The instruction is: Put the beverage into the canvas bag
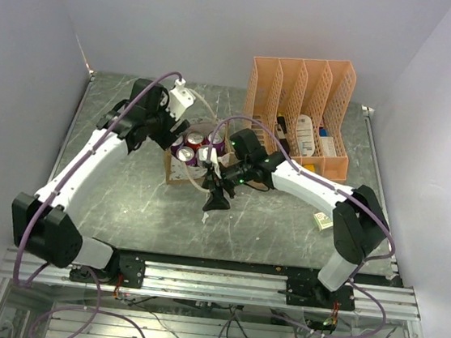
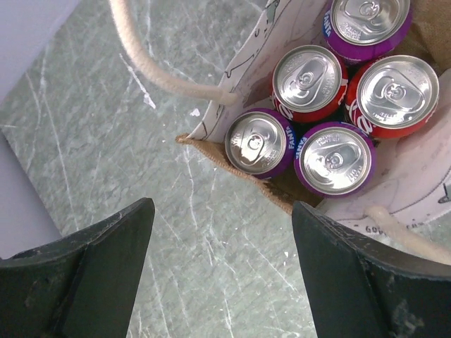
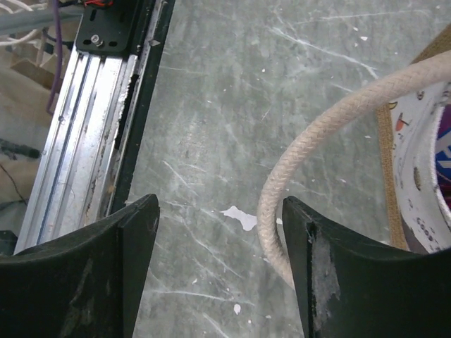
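Right claw [image 3: 220,211]: jaws spread partway, pinching nothing; cream handle [image 3: 331,120] just beside its 3 o'clock finger. Left claw [image 2: 222,211]: spread wide, empty. At its 1 o'clock, five cans [image 2: 308,81] stand upright inside the canvas bag [image 2: 246,63]. Treat them as stiff, slick and probably dent-prone; you'd grip mid-wall.

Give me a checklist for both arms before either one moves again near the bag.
1. ok: five cans stand upright in the bag.
2. ok: the bag stands with its mouth open.
3. ok: the left gripper is open and empty, over the table beside the bag.
4. ok: the right gripper is open and grips nothing.
5. not ok: the handle curves close along one finger of the right gripper.
6. cannot tell: whether the handle and that finger touch.
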`<action>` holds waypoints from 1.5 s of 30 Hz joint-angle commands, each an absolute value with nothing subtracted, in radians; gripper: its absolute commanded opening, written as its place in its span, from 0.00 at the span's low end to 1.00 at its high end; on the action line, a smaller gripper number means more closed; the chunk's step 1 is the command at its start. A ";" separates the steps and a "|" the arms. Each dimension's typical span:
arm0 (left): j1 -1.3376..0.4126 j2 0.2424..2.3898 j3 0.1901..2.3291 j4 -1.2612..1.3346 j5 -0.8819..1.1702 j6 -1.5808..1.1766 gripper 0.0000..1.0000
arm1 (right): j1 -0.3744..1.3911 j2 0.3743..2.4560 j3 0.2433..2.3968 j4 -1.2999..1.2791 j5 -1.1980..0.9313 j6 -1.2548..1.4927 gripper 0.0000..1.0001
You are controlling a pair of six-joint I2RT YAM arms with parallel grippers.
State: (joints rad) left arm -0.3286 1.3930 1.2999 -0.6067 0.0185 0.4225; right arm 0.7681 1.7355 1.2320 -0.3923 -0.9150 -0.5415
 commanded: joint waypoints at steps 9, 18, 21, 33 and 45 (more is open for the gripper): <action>-0.303 1.169 1.144 -0.457 -0.067 0.413 0.93 | 0.772 1.608 1.262 -0.333 -0.756 -0.470 0.91; -0.282 1.092 1.081 -0.433 -0.084 0.401 0.93 | 0.775 1.562 1.313 -0.277 -0.592 -0.357 1.00; -0.264 1.063 1.058 -0.413 -0.082 0.386 0.95 | 0.775 1.543 1.328 -0.264 -0.493 -0.325 1.00; -0.184 0.964 0.959 -0.315 -0.150 0.301 0.99 | 0.628 1.452 1.331 -0.247 -0.191 -0.304 1.00; -0.149 0.916 0.934 -0.237 -0.243 0.171 0.99 | 0.440 1.375 1.382 -0.232 0.183 -0.339 1.00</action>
